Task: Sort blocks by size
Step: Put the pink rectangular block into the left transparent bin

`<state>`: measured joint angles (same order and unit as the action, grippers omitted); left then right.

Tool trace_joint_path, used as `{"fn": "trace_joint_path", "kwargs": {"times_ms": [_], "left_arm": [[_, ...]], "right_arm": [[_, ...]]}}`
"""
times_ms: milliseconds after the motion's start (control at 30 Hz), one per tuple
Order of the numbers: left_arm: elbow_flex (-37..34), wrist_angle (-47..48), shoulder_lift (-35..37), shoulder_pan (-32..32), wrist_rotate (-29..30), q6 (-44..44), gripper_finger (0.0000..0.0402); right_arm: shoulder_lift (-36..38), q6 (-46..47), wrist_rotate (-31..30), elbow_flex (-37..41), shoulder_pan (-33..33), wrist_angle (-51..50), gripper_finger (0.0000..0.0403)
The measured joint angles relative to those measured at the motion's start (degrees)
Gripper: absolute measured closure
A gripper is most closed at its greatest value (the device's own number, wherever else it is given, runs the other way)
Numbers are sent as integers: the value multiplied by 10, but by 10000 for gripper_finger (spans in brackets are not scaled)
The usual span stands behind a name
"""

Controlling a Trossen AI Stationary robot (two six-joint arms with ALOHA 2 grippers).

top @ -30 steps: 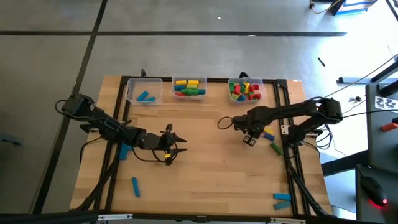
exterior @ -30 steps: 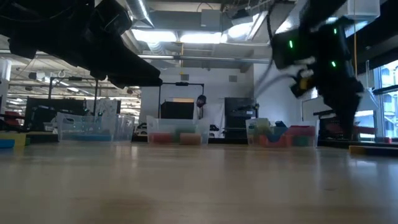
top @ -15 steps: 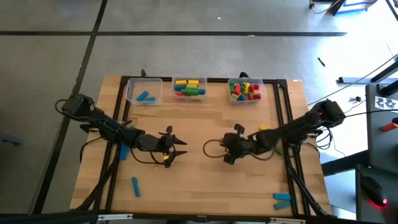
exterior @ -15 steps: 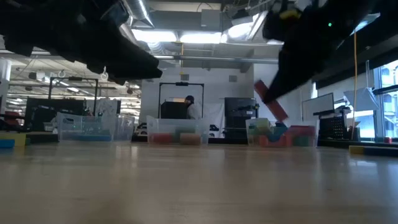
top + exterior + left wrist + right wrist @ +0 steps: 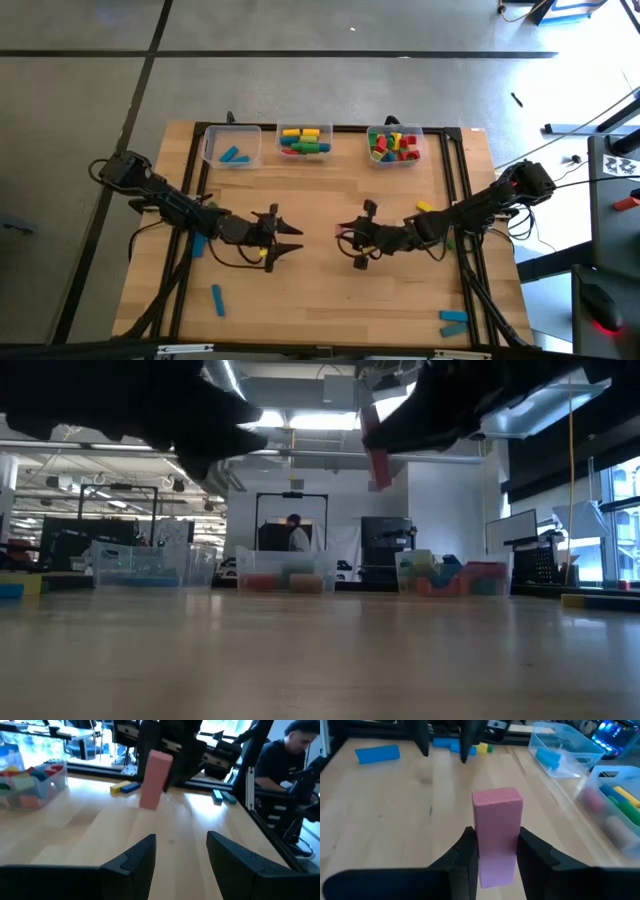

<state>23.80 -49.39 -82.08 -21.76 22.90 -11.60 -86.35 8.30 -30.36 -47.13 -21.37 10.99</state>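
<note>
My right gripper (image 5: 354,242) is over the table's middle, shut on a pink block (image 5: 497,830), which also shows in the left wrist view (image 5: 154,779) and the low view (image 5: 378,456). My left gripper (image 5: 291,238) is open and empty, its fingers (image 5: 135,857) pointing at the pink block a short way to its right. Three clear bins hold sorted blocks: two blue ones in the left bin (image 5: 232,147), several long ones in the middle bin (image 5: 305,140), several short ones in the right bin (image 5: 395,143). My right gripper pinches the pink block between its two fingers (image 5: 535,845), on two opposite long sides (image 5: 478,845). The fingers hold the upper end and come slanting from the table's right. The block hangs below the gripper, nearly upright, its lower end (image 5: 149,802) clear of the table.
Loose blocks lie on the table: blue ones at the left (image 5: 198,244) and near left (image 5: 217,298), yellow (image 5: 425,208) and green (image 5: 445,240) at the right, blue and green at the near right corner (image 5: 453,320). A person sits beyond the table (image 5: 285,760).
My right gripper has gone from the loose blocks at the table's right toward the table's middle and my left gripper, carrying the pink block clear of the table; the block has swung from tilted to nearly upright. My left gripper has barely moved.
</note>
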Motion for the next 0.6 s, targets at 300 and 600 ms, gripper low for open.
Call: {"fn": "trace_joint_path", "kwargs": {"times_ms": [300,600], "left_arm": [[99,109,-2,16,-7,35,155],[118,115,-20,15,-9,31,139]], "right_arm": [[0,-12,29,0,-6,45,302],[-5,-38,52,0,-22,171,302]]}}
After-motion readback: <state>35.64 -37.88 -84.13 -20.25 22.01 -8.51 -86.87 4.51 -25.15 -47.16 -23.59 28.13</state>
